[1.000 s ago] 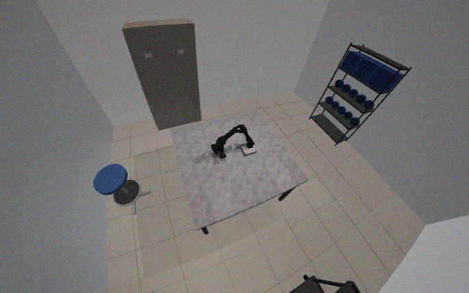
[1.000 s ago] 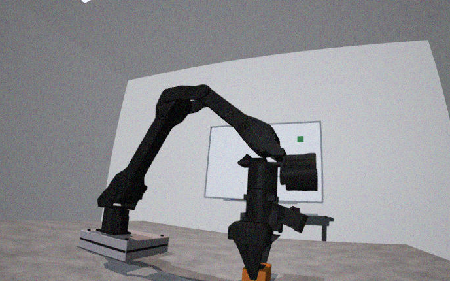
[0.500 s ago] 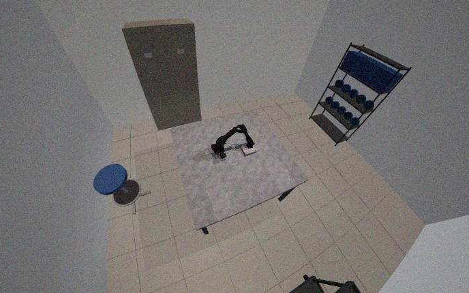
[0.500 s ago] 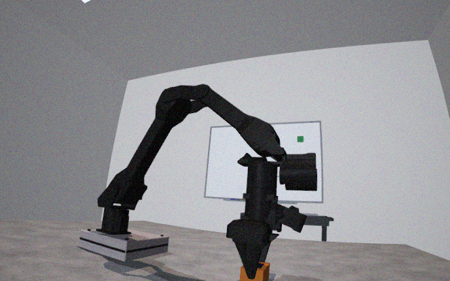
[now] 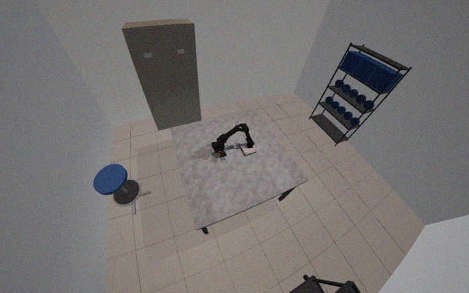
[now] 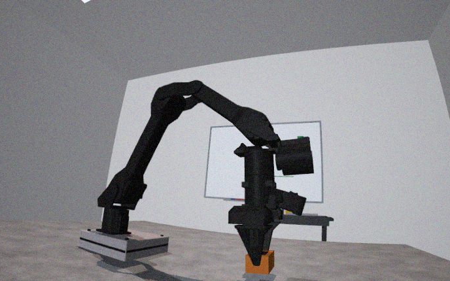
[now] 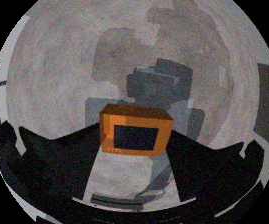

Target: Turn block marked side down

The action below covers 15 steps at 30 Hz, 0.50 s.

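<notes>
From the top view you get little: the gripper sits over a small orange speck, the block, on the mottled grey table, too small to judge the hold.

In the exterior view the gripper points straight down, its tapered black fingers closed across the block, which seems lifted slightly off the table. The jaws are clenched on the block and grip only its upper part. Your risk is there: a high, shallow pinch on smooth flat faces could let the cube swivel or slide out as you rotate it, and it might land on the wrong face.

The wrist view shows the block directly between the jaws, a sharp-edged orange cube with a dark square mark on the face turned up at the camera. The table looks matt and stone-like, so a dropped cube may tumble rather than stick.
</notes>
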Each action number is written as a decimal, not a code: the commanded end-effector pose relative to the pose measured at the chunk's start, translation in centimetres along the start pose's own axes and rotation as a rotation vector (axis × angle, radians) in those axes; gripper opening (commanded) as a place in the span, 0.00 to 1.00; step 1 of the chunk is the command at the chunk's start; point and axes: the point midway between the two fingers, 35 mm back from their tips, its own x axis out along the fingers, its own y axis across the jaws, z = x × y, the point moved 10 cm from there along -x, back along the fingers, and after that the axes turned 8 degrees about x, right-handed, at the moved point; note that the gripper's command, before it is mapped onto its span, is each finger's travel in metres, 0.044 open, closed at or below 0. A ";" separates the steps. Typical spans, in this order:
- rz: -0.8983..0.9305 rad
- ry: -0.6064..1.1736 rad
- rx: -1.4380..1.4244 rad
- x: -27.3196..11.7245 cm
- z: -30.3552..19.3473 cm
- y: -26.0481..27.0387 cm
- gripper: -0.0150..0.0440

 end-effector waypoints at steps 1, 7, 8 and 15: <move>0.008 -0.055 0.000 0.2 -0.6 -0.1 0.25; 0.021 -0.144 0.000 0.5 -1.4 -0.2 0.25; 0.023 -0.159 0.000 0.6 -1.6 -0.2 0.25; 0.037 -0.263 0.000 0.9 -2.7 -0.4 0.25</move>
